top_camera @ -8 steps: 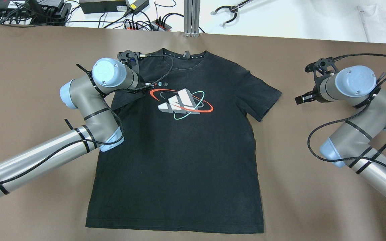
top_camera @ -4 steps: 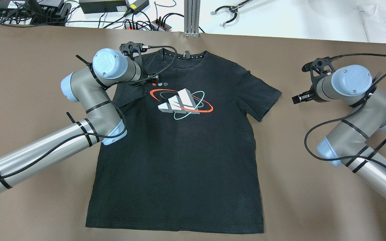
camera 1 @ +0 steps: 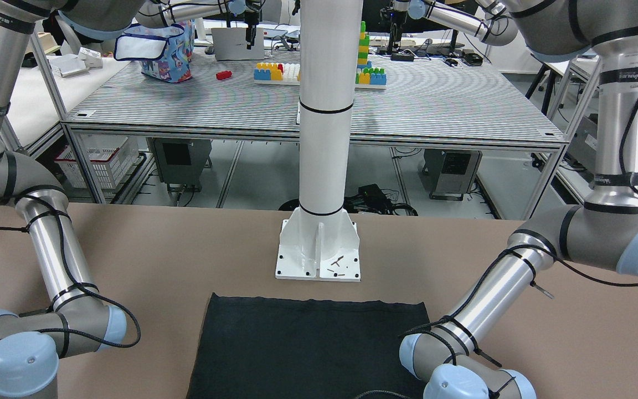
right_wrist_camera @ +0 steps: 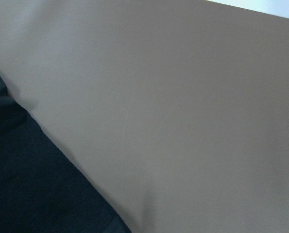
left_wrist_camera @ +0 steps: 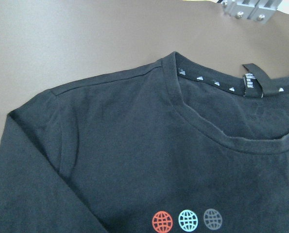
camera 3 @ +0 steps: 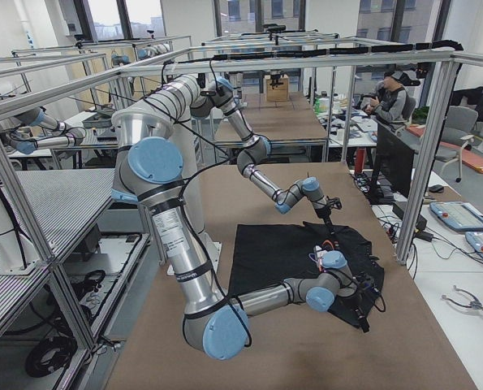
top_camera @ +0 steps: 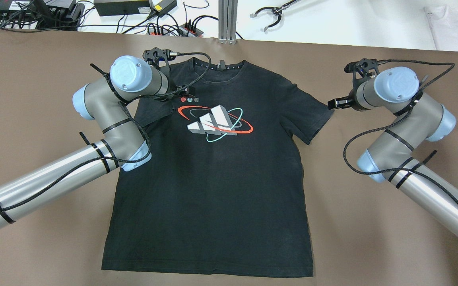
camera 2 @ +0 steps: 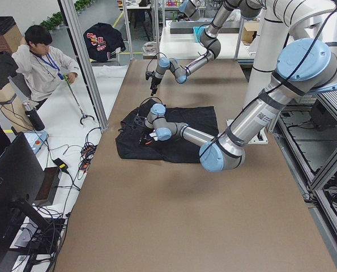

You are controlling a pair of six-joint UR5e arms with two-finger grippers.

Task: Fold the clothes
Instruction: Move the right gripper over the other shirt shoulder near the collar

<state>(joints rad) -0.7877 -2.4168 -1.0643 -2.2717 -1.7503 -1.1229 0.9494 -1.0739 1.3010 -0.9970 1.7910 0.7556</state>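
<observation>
As viewed from overhead, noted black T-shirt (top_camera: 213, 190) flat, print up, on brown table (top_camera: 54, 254), hem nearest, collar farthest. Located right gripper (top_camera: 337, 103) just beside right sleeve edge. Located left gripper (top_camera: 181, 93) farther out, over left shoulder by collar. Cannot tell either pincer's opening. Risk judged: pinching one layer only, or missing sleeve edge, then dragging shirt askew.

Soft, matte black cloth T-shirt (top_camera: 213, 178); smooth, matte brown bench (top_camera: 34, 59); robot arms (top_camera: 46, 178) of satin grey metal with pale-blue plastic caps (top_camera: 127, 75).
</observation>
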